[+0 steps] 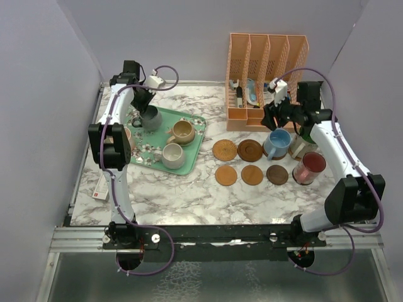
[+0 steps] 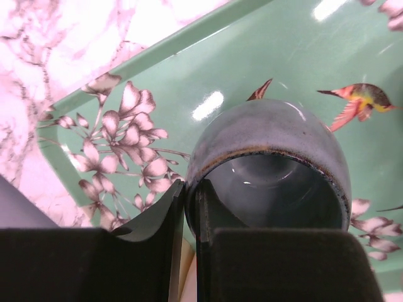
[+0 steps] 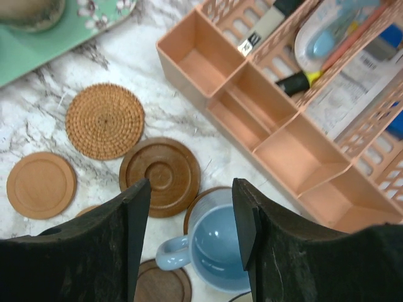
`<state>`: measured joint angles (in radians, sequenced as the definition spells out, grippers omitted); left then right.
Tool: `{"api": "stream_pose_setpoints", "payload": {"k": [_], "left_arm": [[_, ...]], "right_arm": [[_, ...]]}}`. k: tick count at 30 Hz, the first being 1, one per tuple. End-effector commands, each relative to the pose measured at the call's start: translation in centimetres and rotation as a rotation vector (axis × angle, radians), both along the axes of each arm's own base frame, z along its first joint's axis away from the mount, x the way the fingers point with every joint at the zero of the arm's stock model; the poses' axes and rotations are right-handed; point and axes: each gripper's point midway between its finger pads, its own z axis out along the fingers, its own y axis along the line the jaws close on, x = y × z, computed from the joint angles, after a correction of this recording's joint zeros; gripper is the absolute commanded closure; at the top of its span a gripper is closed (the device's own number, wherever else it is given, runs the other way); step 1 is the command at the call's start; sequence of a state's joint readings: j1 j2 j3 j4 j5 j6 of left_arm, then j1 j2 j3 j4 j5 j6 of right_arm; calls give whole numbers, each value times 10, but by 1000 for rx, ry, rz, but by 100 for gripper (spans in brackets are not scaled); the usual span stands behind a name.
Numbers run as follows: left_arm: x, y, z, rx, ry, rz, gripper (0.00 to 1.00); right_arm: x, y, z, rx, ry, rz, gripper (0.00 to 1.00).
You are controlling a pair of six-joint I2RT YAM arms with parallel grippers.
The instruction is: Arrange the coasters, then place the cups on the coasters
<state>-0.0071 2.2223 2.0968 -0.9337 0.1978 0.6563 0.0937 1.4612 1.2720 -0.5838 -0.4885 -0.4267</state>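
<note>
My left gripper (image 1: 146, 108) (image 2: 191, 189) is shut on the rim of the grey-teal cup (image 1: 152, 119) (image 2: 271, 145), one finger inside and one outside. That cup is on the mint-green tray (image 1: 196, 129) (image 2: 189, 69). A tan cup (image 1: 183, 132) and a cream cup (image 1: 173, 156) also stand on the tray. My right gripper (image 1: 277, 119) (image 3: 192, 189) is open just above the light blue cup (image 1: 278, 143) (image 3: 220, 245), which stands on a coaster (image 3: 198, 204). Bare coasters (image 1: 225, 150) (image 3: 105, 121) lie in two rows. A maroon cup (image 1: 310, 168) stands at the right end.
A peach desk organizer (image 1: 264, 82) (image 3: 264, 107) with pens and papers stands behind the coasters, close to my right gripper. A small red-and-white card (image 1: 101, 189) lies near the left table edge. A pink cup (image 1: 126, 135) shows partly behind my left arm.
</note>
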Motion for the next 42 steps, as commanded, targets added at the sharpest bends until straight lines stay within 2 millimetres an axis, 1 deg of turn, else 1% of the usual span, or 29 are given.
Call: {"api": "stream_pose_setpoints", "payload": {"k": [1,3,5,10,12,14,15,18,21,23,25,28,30,34,39,42], "left_arm": [[-4,-16,103,-56,-214,35,100],[-10,-24,120,-79,-244,48,100],[-16,-35,136,-95,-275,51,100],[-32,-69,174,-126,-356,32,100],[-38,-86,191,-163,-398,37,100],[-42,-106,204,-201,-445,37,100],[-41,-117,214,-223,-486,41,100],[-46,-153,227,-274,-548,53,100],[-50,-189,230,-327,-573,51,100],[-51,-211,229,-357,-588,60,100],[-52,-231,229,-398,-600,65,100],[-55,-255,228,-469,-600,90,100],[-57,-267,229,-502,-605,119,100],[-64,-284,226,-525,-620,199,100],[-75,-294,220,-489,-656,312,100],[-81,-295,220,-448,-703,367,100]], "right_arm": [[7,22,27,51,-4,43,43],[9,31,34,59,-13,55,41],[11,41,43,70,-33,66,37],[18,59,70,124,-101,74,24],[21,65,80,152,-125,79,20],[24,71,88,178,-151,91,17],[26,74,93,193,-165,94,16],[28,87,108,266,-186,114,16],[25,101,125,351,-199,149,16],[23,109,132,390,-202,165,17],[21,115,135,413,-199,171,17],[20,115,133,431,-194,140,17],[19,113,129,436,-181,115,18],[12,113,121,457,-145,98,19],[10,114,112,460,-103,76,21],[8,116,110,464,-93,81,22]]}}
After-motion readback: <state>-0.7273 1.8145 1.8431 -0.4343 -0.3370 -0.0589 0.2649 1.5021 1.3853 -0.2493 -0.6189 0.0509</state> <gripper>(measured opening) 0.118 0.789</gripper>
